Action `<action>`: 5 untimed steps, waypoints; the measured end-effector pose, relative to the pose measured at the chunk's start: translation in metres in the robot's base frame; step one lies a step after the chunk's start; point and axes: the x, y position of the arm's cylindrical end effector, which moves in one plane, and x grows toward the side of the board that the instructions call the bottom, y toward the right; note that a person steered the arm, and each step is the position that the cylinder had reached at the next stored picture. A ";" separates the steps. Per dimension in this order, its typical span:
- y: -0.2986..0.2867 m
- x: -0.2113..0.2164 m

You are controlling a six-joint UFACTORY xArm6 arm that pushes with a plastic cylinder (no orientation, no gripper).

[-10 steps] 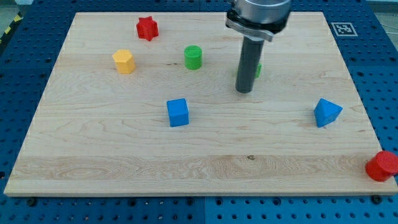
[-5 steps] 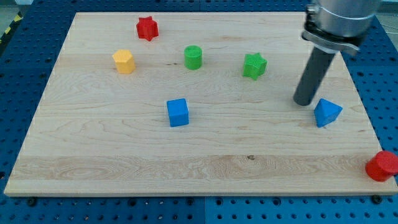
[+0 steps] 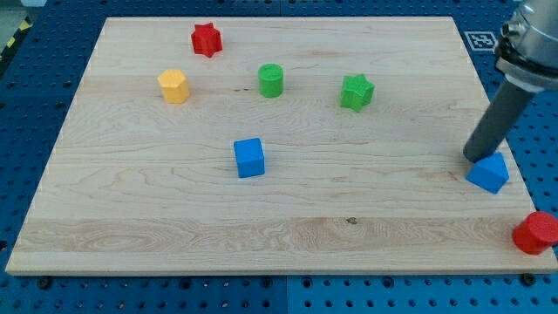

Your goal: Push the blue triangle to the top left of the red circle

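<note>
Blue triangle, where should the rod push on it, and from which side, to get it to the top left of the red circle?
Keep pushing its upper-left face. The blue triangle sits up-left of the red circle, near the board's right edge, and my tip touches its upper-left side. A short, gentle nudge down-right probably suffices.

Seven small coloured blocks in all, counted around the wooden surface.

Two red: one red star block and one red circle block, the circle hanging off the surface's lower right corner.

Two blue: one blue cube block, one blue triangle block.

Two green: one green cylinder block, one green star block.

One yellow block, shape unclear.
</note>
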 end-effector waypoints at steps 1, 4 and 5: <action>0.000 0.015; 0.004 0.025; -0.020 -0.005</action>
